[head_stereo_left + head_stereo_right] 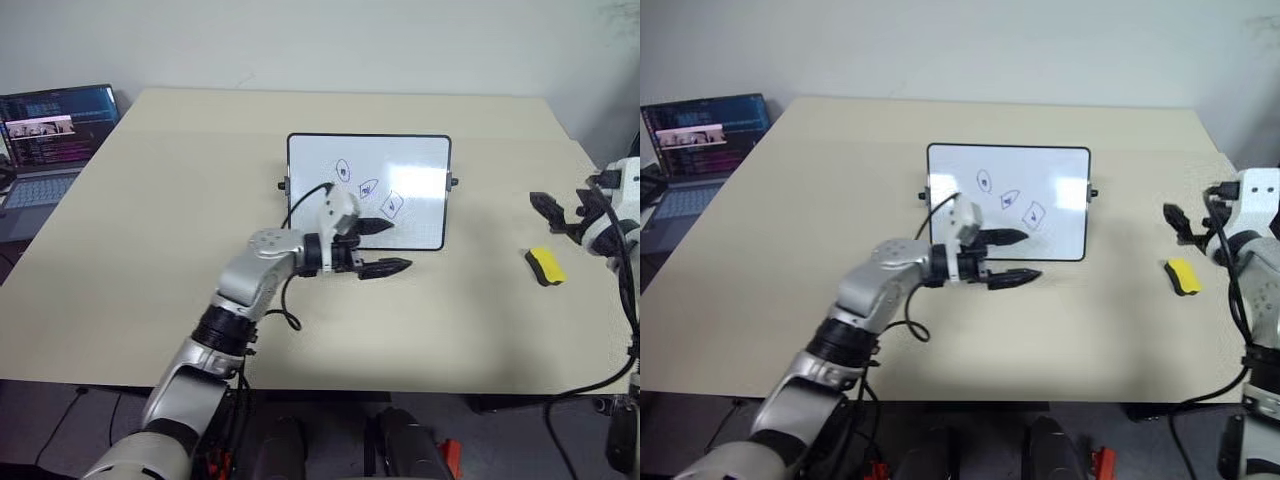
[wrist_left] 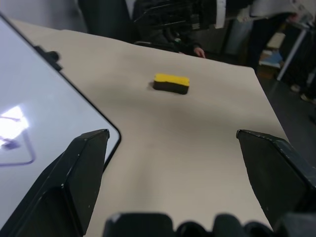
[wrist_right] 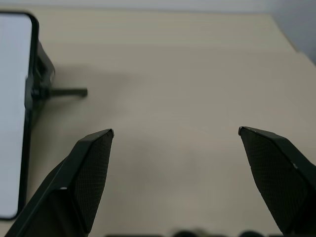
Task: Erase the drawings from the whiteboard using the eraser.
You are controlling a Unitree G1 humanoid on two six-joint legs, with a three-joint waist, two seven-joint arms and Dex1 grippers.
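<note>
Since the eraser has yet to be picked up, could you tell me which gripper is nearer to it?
The right gripper: it hovers open just beyond the eraser at the table's right side. The left gripper is open by the whiteboard, mid-table.

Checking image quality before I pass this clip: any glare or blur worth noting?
Left eye view: bright glare patch on the whiteboard near its right edge, drawings still readable. Left wrist view: a glare spot on the board, the near fingers soft, the eraser fairly sharp with a soft shadow. Right wrist view: the near fingers fairly sharp.
</note>
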